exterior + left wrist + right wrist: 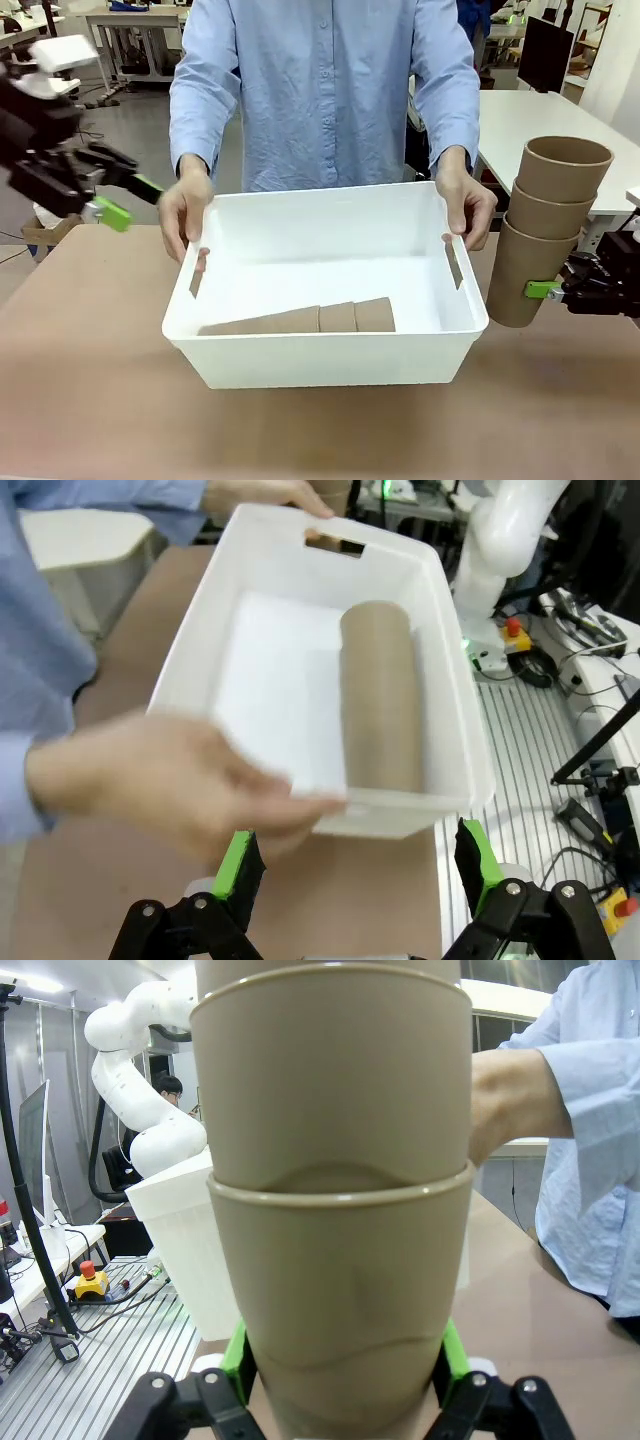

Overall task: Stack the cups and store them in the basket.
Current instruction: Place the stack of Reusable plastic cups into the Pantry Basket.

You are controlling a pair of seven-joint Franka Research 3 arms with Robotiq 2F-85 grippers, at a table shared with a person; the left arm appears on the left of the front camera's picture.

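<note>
The white basket point(325, 350) is held up over mid-table, and the person grips both of its slot handles. A nested stack of three tan cups point(300, 318) lies on its side on the basket floor. In the left wrist view the same lying cups point(380, 700) rest along one wall of the basket point(440, 590). My left gripper point(128, 200) hovers open left of the basket, above the table, with nothing between its fingers point(240, 865). My right gripper point(530, 290) is shut on an upright stack of three cups point(545, 230) just right of the basket. That stack point(335, 1210) is clamped between green pads point(237, 1355).
The person's hands point(185, 210) hold the basket's short sides; one blurred hand point(170, 780) lies close in front of my left gripper. Bare brown table point(90, 400) runs in front of and beside the basket. A white table point(540, 120) stands behind on the right.
</note>
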